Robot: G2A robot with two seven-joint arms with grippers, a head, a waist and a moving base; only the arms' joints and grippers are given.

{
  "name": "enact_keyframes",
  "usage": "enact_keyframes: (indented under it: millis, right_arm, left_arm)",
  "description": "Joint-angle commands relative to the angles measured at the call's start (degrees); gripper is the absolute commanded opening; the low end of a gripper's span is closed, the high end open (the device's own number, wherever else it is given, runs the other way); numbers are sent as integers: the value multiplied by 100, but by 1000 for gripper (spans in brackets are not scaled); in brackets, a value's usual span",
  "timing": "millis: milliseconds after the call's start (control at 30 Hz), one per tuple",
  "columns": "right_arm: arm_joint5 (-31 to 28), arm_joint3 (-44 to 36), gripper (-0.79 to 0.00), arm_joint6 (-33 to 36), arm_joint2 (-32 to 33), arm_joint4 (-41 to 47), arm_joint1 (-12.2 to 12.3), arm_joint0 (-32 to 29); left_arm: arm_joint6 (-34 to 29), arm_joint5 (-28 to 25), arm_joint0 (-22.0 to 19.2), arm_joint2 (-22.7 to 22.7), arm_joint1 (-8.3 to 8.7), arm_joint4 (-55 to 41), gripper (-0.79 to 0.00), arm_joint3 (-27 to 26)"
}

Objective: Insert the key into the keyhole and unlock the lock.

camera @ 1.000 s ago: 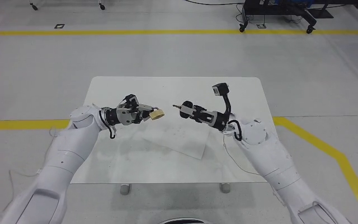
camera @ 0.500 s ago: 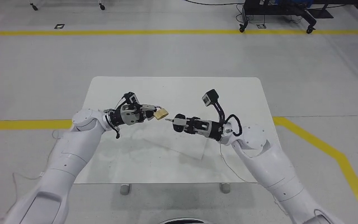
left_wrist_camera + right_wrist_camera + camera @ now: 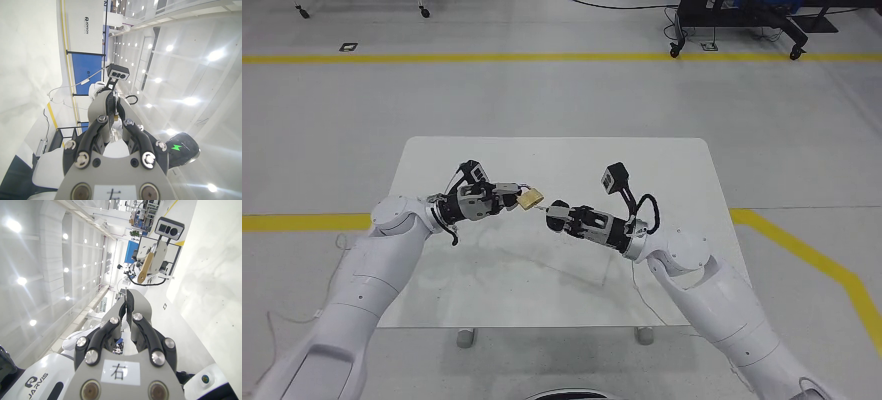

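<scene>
Unlocking a padlock, alignment stage. The left gripper (image 3: 514, 196) is clamped on a brass-coloured, block-shaped metal padlock (image 3: 530, 198) and holds it in the air above the white rectangular table (image 3: 662, 170). In the left wrist view the fingers (image 3: 110, 106) are pressed onto the shackle, and only a sliver of brass (image 3: 115, 118) shows between them. The right gripper (image 3: 554, 212) pinches a thin, flat metal key (image 3: 125, 292), whose blade sticks out past the fingertips towards the padlock. In the right wrist view the lower end of the padlock (image 3: 145, 265) faces the key, just beside it but apart. The keyhole is too small for us to make out.

We judge the step in hand to be lining up and inserting the key. To do it well, we would:
- bring the blade in line with the long axis of the padlock before advancing;
- match the flat of the blade to the slot;
- move in slowly and straight, with the padlock held rigid;
- turn only once the key is fully seated.

The pinch on the key is narrow, so a skewed push may twist the key in the pads.
</scene>
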Motion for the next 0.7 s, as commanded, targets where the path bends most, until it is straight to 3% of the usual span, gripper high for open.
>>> enact_keyframes:
  millis: [0, 667]
  right_arm:
    - [50, 33, -785, -52, -41, -12, -15, 31]
    - [261, 51, -785, -438, -46, -258, -67, 11]
  left_arm:
    - [8, -8, 2, -12, -6, 32, -785, 5]
    - [105, -130, -17, -123, -89, 191, -785, 80]
